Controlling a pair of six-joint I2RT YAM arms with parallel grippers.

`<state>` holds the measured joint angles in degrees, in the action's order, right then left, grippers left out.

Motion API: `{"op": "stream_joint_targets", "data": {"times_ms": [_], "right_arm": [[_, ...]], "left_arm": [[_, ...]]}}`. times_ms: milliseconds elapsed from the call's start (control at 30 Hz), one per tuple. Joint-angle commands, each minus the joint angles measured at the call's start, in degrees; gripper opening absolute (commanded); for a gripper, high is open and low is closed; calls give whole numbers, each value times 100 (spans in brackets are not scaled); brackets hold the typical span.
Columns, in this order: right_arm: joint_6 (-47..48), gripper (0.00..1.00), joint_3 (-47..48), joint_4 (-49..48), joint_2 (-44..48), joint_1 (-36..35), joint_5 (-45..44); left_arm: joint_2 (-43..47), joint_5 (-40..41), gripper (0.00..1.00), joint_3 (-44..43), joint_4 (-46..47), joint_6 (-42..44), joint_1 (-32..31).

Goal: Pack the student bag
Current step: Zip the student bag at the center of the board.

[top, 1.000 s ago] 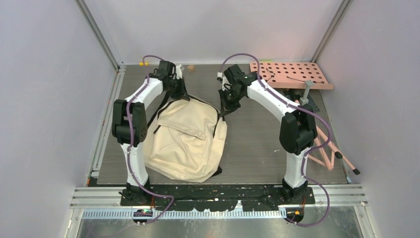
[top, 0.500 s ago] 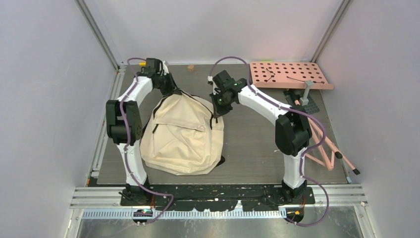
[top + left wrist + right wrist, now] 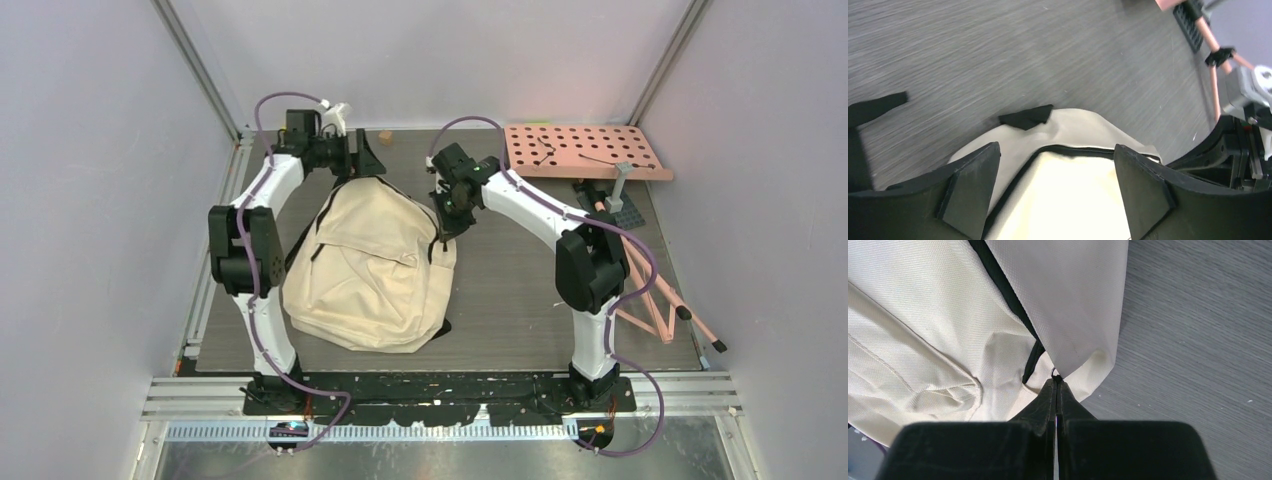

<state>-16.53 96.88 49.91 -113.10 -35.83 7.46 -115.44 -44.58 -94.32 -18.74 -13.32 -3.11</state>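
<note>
The student bag (image 3: 370,265), cream fabric with black zippers and straps, lies flat on the dark table between the two arms. My left gripper (image 3: 366,158) hovers just behind the bag's top edge, open wide with nothing between its fingers (image 3: 970,185); the bag's top (image 3: 1068,185) and its black zipper line show below. My right gripper (image 3: 446,222) is at the bag's right edge, shut on a small zipper pull (image 3: 1054,373) where the cream fabric (image 3: 923,330) folds over.
A pink perforated board (image 3: 585,150) leans at the back right, with a grey bracket (image 3: 622,185) and pink rods (image 3: 660,300) along the right side. A small tan object (image 3: 384,136) lies by the back wall. Black straps (image 3: 1025,117) spread behind the bag.
My left gripper has opened, let go of the bag's top and drawn back toward the rear wall. The bag stayed in about the same place.
</note>
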Motion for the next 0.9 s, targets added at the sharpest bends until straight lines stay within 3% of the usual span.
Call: {"op": "stream_joint_targets", "data": {"times_ms": [0,100,300,467,700,800,867], "right_arm": [[-20,0,152,268,259,115,-70],[-17,0,103,259,317,221,-81],[-9,0,-100,185,429,433,-4],[-10,0,-155,159,442,564,97],[38,0,-121,145,387,627,213],[76,0,-92,158,350,630,278],[80,0,-76,155,331,629,292]], "left_arm": [[491,270,89,-371,-757,1757,-787],[419,539,99,-489,-1151,2429,-1148],[606,773,100,22,-1060,3146,-1734],[584,845,100,318,-989,3194,-1878],[395,1706,100,260,-998,3370,-2079],[229,2238,94,104,-1027,3373,-2216],[133,2432,81,-16,-1078,3358,-2281]]}}
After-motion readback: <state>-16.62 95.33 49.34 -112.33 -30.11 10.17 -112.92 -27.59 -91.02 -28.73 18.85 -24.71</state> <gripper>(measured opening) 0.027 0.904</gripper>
